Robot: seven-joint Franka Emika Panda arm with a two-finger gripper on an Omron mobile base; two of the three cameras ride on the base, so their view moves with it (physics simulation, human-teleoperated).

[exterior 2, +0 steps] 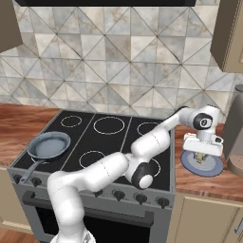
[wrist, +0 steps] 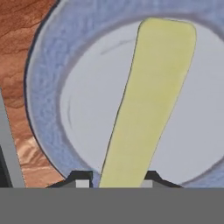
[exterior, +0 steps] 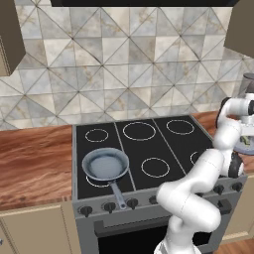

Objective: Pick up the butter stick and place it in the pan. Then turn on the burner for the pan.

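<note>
Claw (exterior 2: 202,156) poised low over the blue-grey plate (exterior 2: 190,166) on the wooden counter (exterior 2: 199,182), to the right of the black glass stove (exterior 2: 118,137). In the hand view, butter stick (wrist: 146,105) lying on the plate directly ahead of the claw, its near end running down between the two dark fingertips (wrist: 81,180), one at each side. Jaws parted around that end; whether pads touch the butter, cannot tell. Far to the claw's left, frying pan (exterior: 105,165) resting on the stove's front-left burner (exterior: 94,181), handle pointing toward the knobs (exterior: 109,206), bowl holding nothing.
</note>
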